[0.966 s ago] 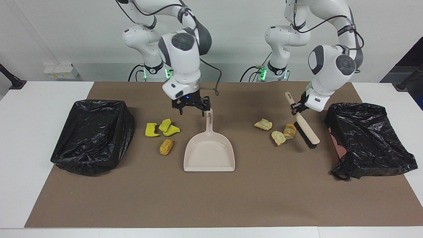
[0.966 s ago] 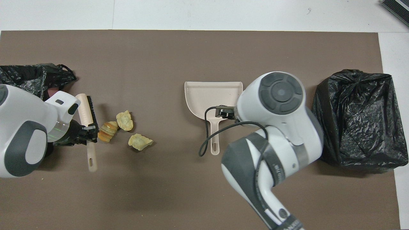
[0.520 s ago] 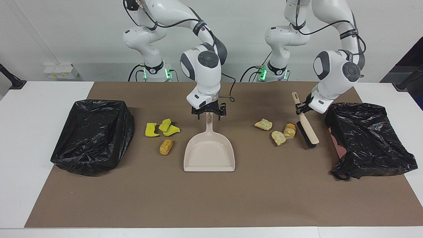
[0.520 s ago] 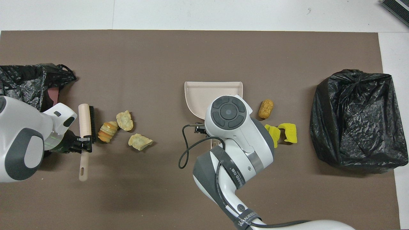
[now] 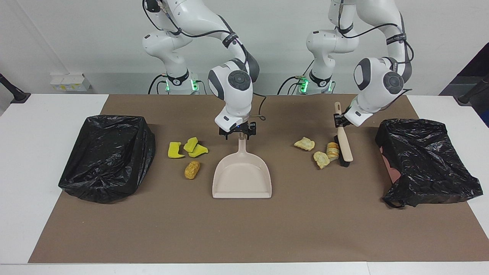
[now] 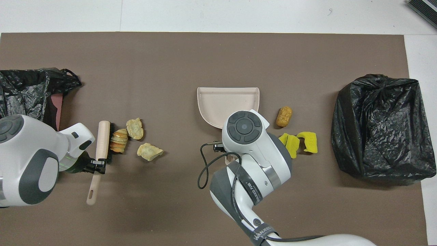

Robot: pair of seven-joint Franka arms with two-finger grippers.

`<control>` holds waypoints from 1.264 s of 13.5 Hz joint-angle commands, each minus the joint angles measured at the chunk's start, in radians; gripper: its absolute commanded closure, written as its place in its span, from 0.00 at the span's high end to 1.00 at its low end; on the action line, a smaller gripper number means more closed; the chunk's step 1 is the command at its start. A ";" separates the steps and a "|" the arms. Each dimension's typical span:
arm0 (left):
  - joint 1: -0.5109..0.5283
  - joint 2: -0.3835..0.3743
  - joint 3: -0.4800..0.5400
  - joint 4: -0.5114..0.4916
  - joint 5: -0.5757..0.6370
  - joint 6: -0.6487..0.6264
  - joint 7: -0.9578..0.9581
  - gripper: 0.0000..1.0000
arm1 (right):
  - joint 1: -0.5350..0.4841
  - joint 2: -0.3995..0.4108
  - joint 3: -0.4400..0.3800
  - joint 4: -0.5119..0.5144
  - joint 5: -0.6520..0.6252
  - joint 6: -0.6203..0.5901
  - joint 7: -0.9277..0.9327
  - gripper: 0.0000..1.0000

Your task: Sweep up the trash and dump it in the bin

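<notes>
1. Since a second ago, my right tool (image 5: 237, 134) dropped onto the dustpan (image 5: 242, 175) handle; its grip I cannot tell.
2. Left tool (image 5: 339, 122) clenches the brush (image 5: 344, 147), bristles against tan trash (image 5: 322, 159).
3. Risk: a fast sweep scatters lumps past the pan.

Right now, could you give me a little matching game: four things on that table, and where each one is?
Things:
1. brush
2. dustpan
3. yellow sponge pieces
4. orange-brown lump

Places:
A. clustered together, toward the right arm's end of the mat
B. held in the left gripper, beside the tan lumps
C. alone, next to the dustpan's scoop
D. flat at mid-mat, the right gripper at its handle end

Pairs: 1-B, 2-D, 3-A, 4-C
</notes>
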 commanded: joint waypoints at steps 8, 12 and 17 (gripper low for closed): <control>-0.204 -0.014 0.004 -0.042 -0.006 0.115 -0.150 0.00 | -0.094 -0.072 0.001 0.019 0.131 -0.023 -0.597 0.00; -0.227 -0.015 0.005 -0.042 -0.007 0.116 -0.181 0.00 | -0.126 -0.081 -0.001 0.017 0.070 -0.023 -1.066 0.00; -0.230 -0.014 0.004 -0.039 -0.009 0.118 -0.219 0.00 | -0.139 -0.106 -0.001 -0.018 -0.011 -0.062 -1.495 0.00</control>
